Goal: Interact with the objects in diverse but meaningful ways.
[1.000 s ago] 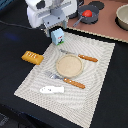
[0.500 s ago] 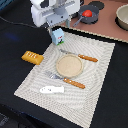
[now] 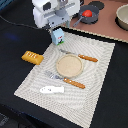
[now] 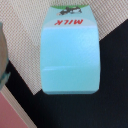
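A white-and-blue milk carton (image 3: 59, 36) stands upright on the far corner of the striped mat (image 3: 95, 75). My gripper (image 3: 58, 29) hangs right over it, its fingers showing below the hand. In the wrist view the carton (image 4: 69, 55) fills the picture, "MILK" printed on it, and a finger shows at the left edge. A golden bread loaf (image 3: 31, 57) lies off the mat at the exterior view's left. The flat white fish piece (image 3: 52, 90) rests near the mat's front edge. A red tomato (image 3: 88, 13) sits in a dark pan at the back. A grey pot (image 3: 122, 17) is cut off at the back right.
A round tan plate (image 3: 68, 65) lies mid-mat, with an orange-handled knife (image 3: 82, 57) behind it and an orange-handled fork (image 3: 67, 80) in front. A pinkish board (image 3: 107, 25) carries the pan and pot. A black tabletop (image 3: 15, 40) surrounds the mat.
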Robot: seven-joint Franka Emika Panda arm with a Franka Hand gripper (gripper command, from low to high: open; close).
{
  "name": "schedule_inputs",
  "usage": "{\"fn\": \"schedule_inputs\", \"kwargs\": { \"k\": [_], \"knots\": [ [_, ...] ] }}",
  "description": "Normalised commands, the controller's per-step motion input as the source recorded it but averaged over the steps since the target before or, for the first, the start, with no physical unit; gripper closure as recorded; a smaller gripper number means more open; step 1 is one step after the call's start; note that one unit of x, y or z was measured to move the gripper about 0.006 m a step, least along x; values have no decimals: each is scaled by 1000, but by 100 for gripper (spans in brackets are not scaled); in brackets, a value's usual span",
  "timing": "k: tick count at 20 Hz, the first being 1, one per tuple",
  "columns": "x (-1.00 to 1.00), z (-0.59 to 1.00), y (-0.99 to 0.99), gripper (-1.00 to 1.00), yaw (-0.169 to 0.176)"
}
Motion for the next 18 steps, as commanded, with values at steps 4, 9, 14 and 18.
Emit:
{"fn": "schedule_inputs", "kwargs": {
  "k": [4, 9, 14, 18],
  "knots": [
    [0, -216, 159, -100, 0],
    [0, -205, 151, -100, 0],
    [0, -193, 185, -100, 0],
    [0, -204, 181, -100, 0]
  ]
}}
